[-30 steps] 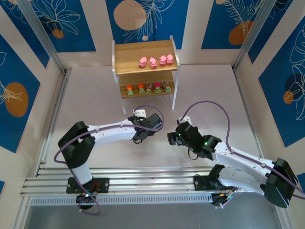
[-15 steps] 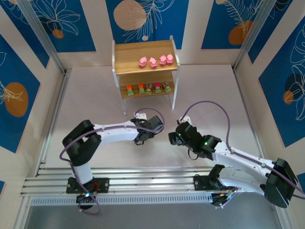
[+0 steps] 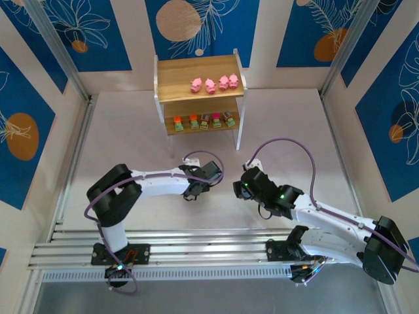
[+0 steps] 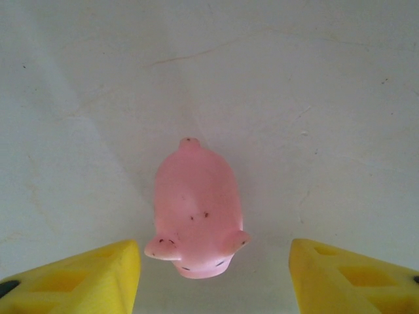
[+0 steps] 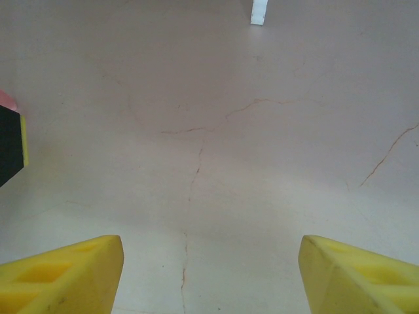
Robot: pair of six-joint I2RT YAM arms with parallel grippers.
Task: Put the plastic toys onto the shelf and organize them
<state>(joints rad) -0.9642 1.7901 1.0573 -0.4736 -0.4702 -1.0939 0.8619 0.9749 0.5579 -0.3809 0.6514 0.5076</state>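
- Well, the yellow fingers [image 4: 98, 278] are cut off at the bottom edge of both wrist views.
- Left gripper [image 4: 213, 261]: jaws apart either side of one pig [image 4: 196, 203] on the table [image 4: 314, 98], touching nothing.
- Right gripper [image 5: 211, 261]: jaws wide, empty.
- Shelf [image 3: 173, 82]: four pigs [image 3: 209, 85] on the top board, five blocks [image 3: 205, 121] on the lower.

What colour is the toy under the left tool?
Pink; the toy shows best in the left wrist view.

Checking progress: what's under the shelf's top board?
Five green-based blocks line the front of the lower board. The top board, carrying four pigs, covers the rest.
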